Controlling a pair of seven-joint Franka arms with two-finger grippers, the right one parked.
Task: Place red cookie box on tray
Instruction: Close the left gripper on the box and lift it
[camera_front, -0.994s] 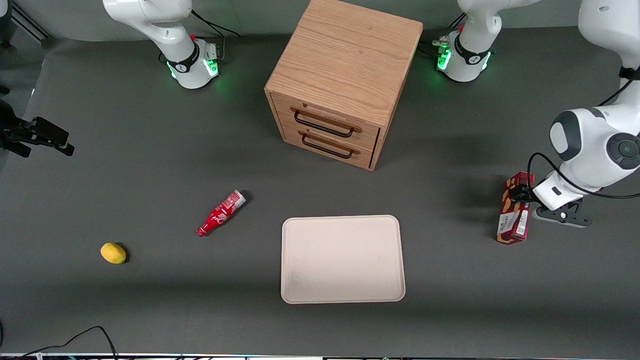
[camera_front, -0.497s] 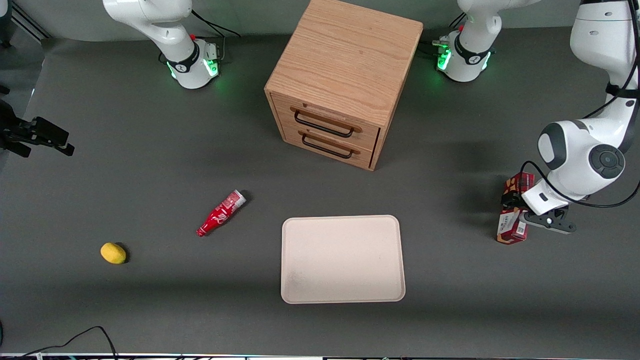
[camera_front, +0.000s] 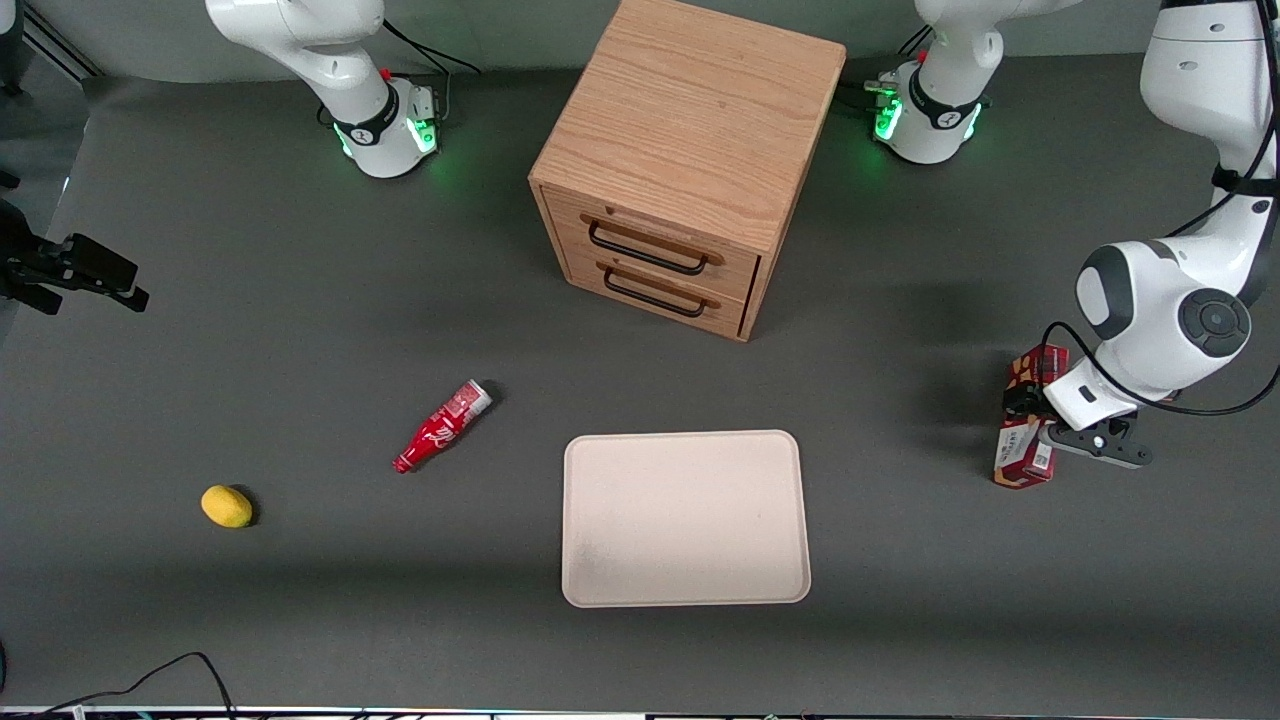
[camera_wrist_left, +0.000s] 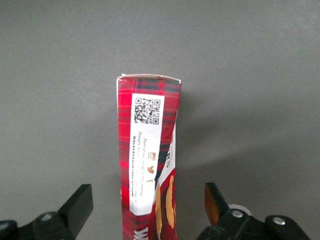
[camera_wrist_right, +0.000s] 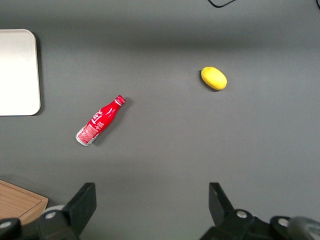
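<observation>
- The red cookie box (camera_wrist_left: 148, 160) lay on the grey tabletop (camera_front: 300, 330) near the working arm's end of it, well apart from the tray (camera_front: 685, 518).
- Its upper face wore a red tartan pattern with a long white label: a QR code, a few lines of small print too fine to read, and small orange social-media icons. Part of a word beginning "WALKER" ran along the label, and tan cookie pictures showed on the neighbouring face.
- In the front view the box (camera_front: 1024, 430) lay lengthwise, one end pointing toward the camera, partly covered by the arm's wrist.
- The gripper (camera_wrist_left: 145, 210) hung right over the box with its fingers (camera_wrist_left: 80, 206) spread wide, one on each side of the box and clear of it.
- The tray, pale beige with rounded corners, sat nearer the front camera than the wooden cabinet (camera_front: 690, 150), which had two drawers with dark handles.
- A small red bottle (camera_front: 441, 426) with white script lay on its side toward the parked arm's end; its lettering could not be read for certain.
- A yellow lemon (camera_front: 227, 506) lay closer still to that end.
- A black cable (camera_front: 150, 680) curled at the tabletop's edge nearest the front camera.
</observation>
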